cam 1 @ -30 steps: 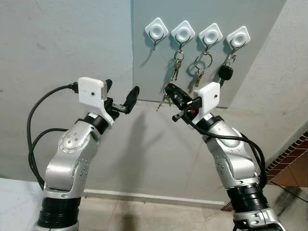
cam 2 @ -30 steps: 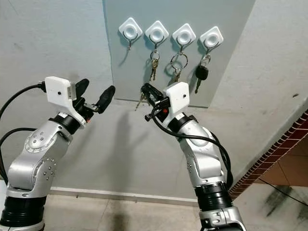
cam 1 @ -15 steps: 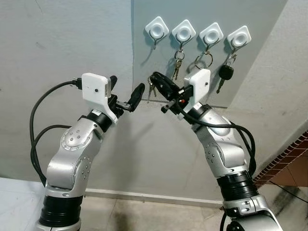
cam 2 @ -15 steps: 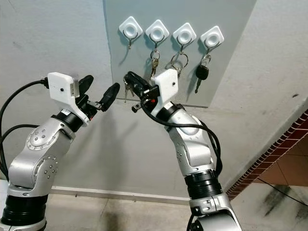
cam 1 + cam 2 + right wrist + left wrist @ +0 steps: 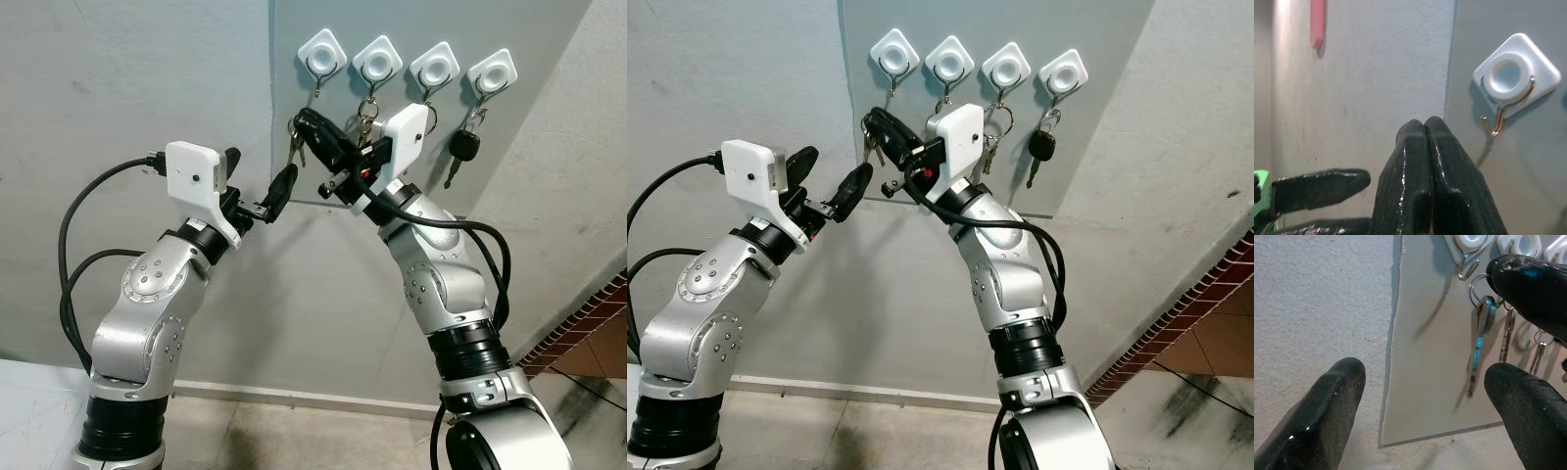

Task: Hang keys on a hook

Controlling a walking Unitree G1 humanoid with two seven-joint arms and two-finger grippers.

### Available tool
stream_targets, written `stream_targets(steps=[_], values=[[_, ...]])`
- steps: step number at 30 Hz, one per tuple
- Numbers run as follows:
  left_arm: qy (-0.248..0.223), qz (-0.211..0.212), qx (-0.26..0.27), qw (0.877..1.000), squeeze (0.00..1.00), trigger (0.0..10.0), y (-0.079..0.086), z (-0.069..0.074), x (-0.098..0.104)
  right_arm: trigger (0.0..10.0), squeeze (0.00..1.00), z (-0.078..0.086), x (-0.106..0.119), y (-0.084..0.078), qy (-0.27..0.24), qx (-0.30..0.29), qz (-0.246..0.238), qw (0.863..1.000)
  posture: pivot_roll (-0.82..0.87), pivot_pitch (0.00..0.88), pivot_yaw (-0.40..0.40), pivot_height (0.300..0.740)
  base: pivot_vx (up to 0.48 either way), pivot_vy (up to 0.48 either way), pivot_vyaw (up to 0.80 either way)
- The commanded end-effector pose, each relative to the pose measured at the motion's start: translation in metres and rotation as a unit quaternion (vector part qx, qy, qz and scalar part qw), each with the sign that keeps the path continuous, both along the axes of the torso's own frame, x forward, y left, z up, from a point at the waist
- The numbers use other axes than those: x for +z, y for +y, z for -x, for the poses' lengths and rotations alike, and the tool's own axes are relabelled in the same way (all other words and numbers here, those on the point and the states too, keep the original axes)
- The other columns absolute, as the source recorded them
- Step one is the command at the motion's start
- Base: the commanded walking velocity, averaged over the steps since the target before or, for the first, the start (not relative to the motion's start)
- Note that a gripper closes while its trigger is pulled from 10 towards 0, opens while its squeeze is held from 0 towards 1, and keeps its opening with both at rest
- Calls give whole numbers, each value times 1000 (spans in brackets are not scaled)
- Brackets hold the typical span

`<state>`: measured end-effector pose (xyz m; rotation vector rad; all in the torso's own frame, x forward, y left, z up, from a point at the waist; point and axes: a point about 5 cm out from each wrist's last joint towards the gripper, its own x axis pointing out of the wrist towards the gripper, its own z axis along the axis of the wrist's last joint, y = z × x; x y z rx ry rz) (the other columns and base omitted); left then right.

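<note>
Nearest the camera, the left gripper (image 5: 257, 193) hangs below the board with its two black fingers spread apart and nothing between them; it waits at about eight o'clock from the free hook, just beside the dangling keys.

A little farther, the right gripper (image 5: 312, 128) reaches up and across, its fingers pressed flat together on the ring of the keys (image 5: 294, 147). The keys hang straight down from the fingertips, at about seven o'clock from the free hook and close under it, but not on it.

Against the wall, the grey board (image 5: 294, 59) carries four white hook mounts in a row. The free hook (image 5: 1498, 120) at the far left holds nothing, and in the right wrist view it sits at about two o'clock from the closed fingertips. The three mounts to its right already bear key sets, among them a black car key (image 5: 463, 147).

By my judgement the carry is nearly done; what remains is threading the ring over the hook's tip, letting go and drawing back.
</note>
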<state>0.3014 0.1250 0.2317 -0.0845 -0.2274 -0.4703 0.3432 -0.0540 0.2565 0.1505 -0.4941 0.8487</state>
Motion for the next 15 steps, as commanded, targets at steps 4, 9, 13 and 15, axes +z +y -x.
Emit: stream_targets(steps=[4, 9, 13, 15], values=[[-15, -2, -14, 1000, 0, 10000, -5, 2, 10, 10000, 0, -5, 14, -3, -11, -6, -30, 999, 60, 0, -40, 732, 0, 0, 0], [-14, -1, -14, 1000, 0, 10000, -5, 3, 10, 10000, 0, -8, 17, -5, -4, -7, -53, 999, 61, 0, -41, 732, 0, 0, 0], [-13, 1, -15, 1000, 0, 10000, -5, 3, 10, 10000, 0, -12, 19, -7, 12, -11, -78, 997, 61, 0, -41, 732, 0, 0, 0], [-12, 1, -15, 1000, 0, 10000, -6, 3, 10, 10000, 0, -13, 20, -7, 15, -12, -84, 996, 59, 0, -40, 732, 0, 0, 0]])
